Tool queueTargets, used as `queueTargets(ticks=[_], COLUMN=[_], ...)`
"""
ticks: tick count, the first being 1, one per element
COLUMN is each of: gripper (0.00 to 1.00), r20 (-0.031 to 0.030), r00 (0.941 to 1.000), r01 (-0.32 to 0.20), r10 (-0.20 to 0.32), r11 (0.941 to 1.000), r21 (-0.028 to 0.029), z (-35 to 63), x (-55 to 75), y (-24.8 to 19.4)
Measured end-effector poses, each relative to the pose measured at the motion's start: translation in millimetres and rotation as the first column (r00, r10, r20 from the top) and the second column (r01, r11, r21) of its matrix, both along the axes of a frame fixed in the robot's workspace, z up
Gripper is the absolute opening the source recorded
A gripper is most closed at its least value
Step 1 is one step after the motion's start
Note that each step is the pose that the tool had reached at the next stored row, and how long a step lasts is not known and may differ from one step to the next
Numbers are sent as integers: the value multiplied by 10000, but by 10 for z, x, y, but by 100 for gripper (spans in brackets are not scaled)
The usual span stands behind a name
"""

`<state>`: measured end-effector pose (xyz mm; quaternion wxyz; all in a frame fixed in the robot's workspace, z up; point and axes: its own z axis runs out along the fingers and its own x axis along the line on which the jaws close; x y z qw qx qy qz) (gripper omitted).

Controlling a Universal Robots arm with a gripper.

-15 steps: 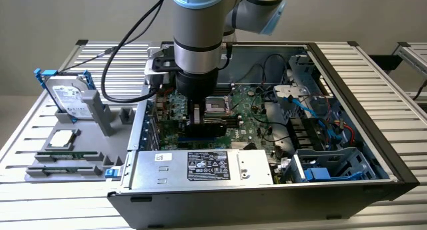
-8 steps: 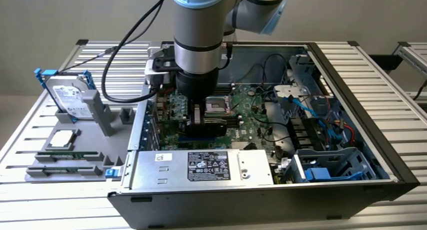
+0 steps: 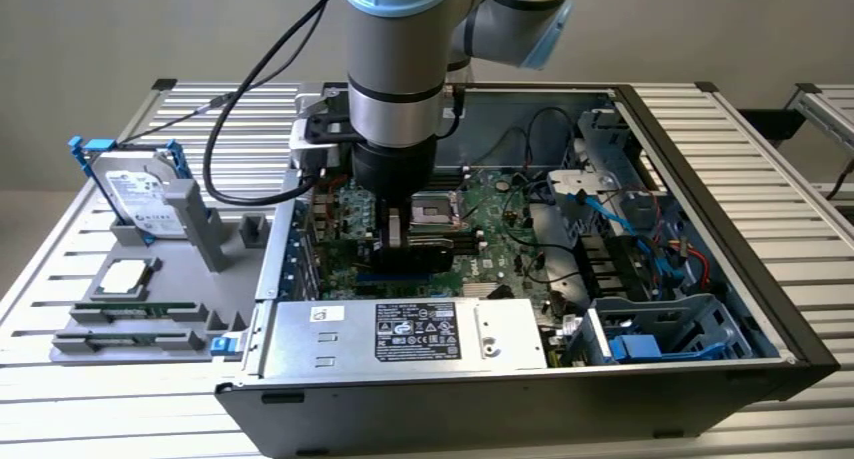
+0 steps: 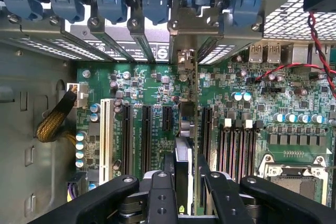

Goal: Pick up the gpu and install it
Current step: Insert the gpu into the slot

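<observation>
Open computer case [image 3: 747, 179] on the slatted table [image 3: 80, 249], motherboard [image 3: 494, 229] exposed; grey parts holder [image 3: 160, 279] well to the exterior view's left, carrying the hard drive [image 3: 140, 199] in its blue frame and memory sticks [image 3: 134, 309]. Arm lowered into the case, gripper [image 4: 185, 182] pinching the gpu [image 4: 185, 156] edge-on. Card held upright over the motherboard's expansion slots [image 4: 146, 135], its bracket end toward the case's rear slot openings

Matt black plastic on the tool [image 4: 185, 192], glossy green board [image 4: 157, 108] beneath. Bare grey metal case [image 3: 747, 209], ribbed metal surface [image 3: 80, 279].
</observation>
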<state>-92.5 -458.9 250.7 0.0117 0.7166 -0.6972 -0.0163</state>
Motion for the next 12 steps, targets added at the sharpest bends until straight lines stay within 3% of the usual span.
queueTargets(ticks=[12], gripper=[27], r20=[1], r00=[10000], r01=[-11], r10=[11], r11=[10000], r21=[-20], z=[-12], x=[1], y=[0])
